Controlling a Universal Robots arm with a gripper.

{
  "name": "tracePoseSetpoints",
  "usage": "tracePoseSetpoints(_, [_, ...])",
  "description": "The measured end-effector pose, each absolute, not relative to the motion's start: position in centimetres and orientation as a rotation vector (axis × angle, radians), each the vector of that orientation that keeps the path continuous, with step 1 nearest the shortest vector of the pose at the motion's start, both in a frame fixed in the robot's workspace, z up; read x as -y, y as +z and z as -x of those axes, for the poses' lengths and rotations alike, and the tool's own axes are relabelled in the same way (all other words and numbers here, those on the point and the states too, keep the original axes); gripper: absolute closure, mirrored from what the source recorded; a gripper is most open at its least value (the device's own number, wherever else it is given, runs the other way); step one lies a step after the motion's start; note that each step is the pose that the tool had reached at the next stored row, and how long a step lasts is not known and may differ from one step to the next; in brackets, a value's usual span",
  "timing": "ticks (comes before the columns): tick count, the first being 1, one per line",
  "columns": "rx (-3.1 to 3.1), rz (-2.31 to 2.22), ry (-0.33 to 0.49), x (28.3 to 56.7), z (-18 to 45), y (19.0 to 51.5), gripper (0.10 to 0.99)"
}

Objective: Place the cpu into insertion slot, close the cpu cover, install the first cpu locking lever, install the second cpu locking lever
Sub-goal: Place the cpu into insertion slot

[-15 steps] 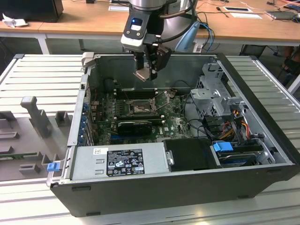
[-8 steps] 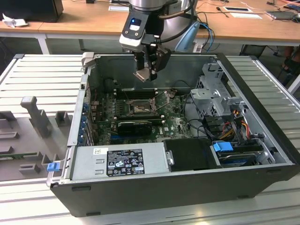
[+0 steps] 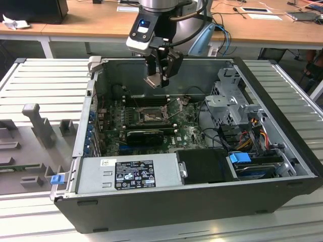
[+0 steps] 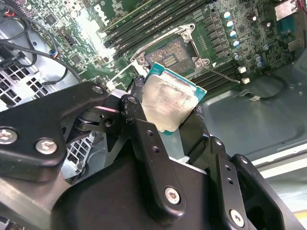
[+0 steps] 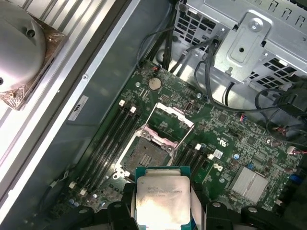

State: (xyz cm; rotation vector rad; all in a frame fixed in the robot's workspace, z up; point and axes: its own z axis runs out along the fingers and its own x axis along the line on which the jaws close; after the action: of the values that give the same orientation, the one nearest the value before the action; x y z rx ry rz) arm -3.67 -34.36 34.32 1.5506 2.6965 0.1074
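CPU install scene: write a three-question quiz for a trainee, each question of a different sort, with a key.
1. True or false: the cpu already sits in the insertion slot.
2. Pick one. The gripper is: A) open, B) shut on the cpu, C) shut on a cable.
3. Short answer: is the cpu cover open or shut over the insertion slot?

Key: 1 false, the cpu is held above the bare slot; 2 B; 3 open, swung up off the slot.

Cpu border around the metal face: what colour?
Teal green; the cpu shows best in the second wrist view.
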Motion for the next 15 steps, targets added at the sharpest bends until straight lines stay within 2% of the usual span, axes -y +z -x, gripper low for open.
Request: tracePoseSetpoints(15, [-2.6, -1.704, 0.103, 34.36, 3.67, 33.77, 0.545])
